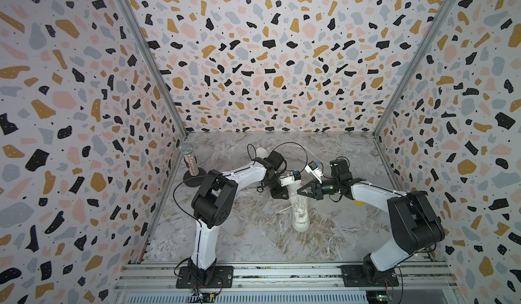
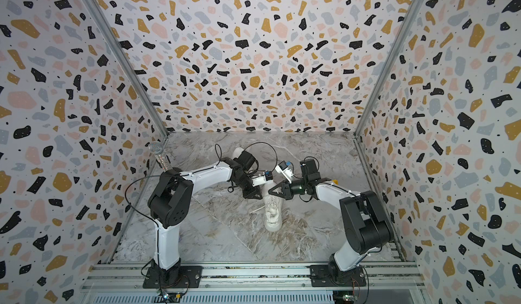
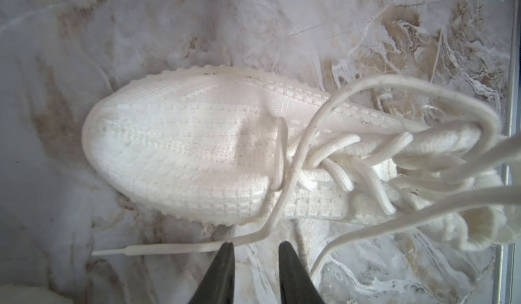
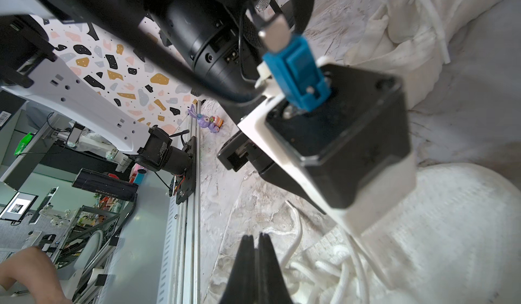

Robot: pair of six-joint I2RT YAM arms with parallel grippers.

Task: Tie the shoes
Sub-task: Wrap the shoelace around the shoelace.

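Observation:
One cream knit shoe [image 1: 300,213] [image 2: 273,215] lies mid-table, toe toward the back wall, its white laces [image 3: 352,159] untied and loose. The other shoe [image 1: 260,151] sits further back, mostly hidden behind the left arm. My left gripper [image 3: 256,246] hovers beside the near shoe's side, open with a narrow gap and nothing between the fingers. A lace end [image 3: 169,249] lies flat on the table and runs past one fingertip [image 3: 228,246]. My right gripper [image 4: 255,236] [image 1: 300,192] is shut on nothing, over the near shoe's ankle end next to the left wrist camera [image 4: 338,136].
A glittery microphone [image 1: 189,159] stands on a round base at the back left. A small purple toy [image 4: 208,121] sits by the front rail [image 1: 282,271]. Patterned walls close in three sides of the marble table [image 1: 239,240].

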